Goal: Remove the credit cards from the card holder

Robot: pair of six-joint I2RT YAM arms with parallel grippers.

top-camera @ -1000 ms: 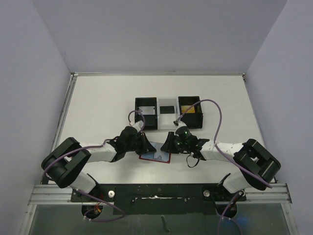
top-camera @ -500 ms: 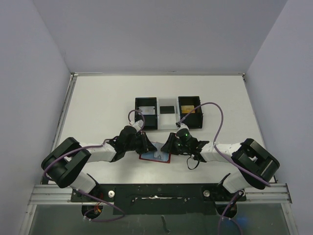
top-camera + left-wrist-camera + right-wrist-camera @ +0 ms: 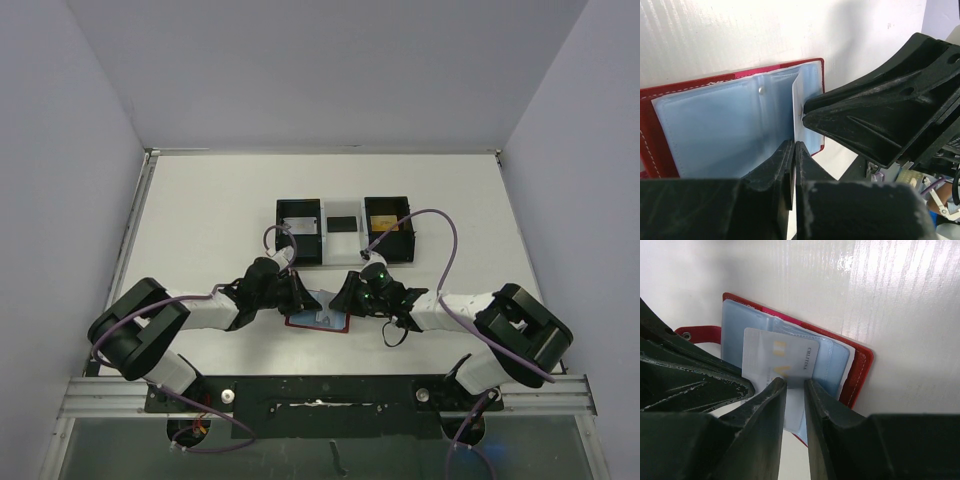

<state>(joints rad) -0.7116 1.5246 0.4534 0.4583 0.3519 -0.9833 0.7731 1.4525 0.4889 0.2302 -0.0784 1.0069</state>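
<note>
The red card holder lies open on the table between both grippers, its blue-grey sleeves up. My left gripper is shut on the edge of a pale grey-white credit card; a white sliver shows between its fingertips. My right gripper is at the holder's other side, jaws a narrow gap apart. Its tips rest at the same pale grey-white credit card that sticks partly out of a sleeve of the card holder. The card runs on behind the gap. The right gripper also shows in the left wrist view.
A three-compartment black-and-white tray stands behind the grippers. It holds a grey card on the left, a black card in the middle and a gold card on the right. Purple cables loop over both arms.
The right gripper has barely moved. The left gripper and the holder have barely moved.
</note>
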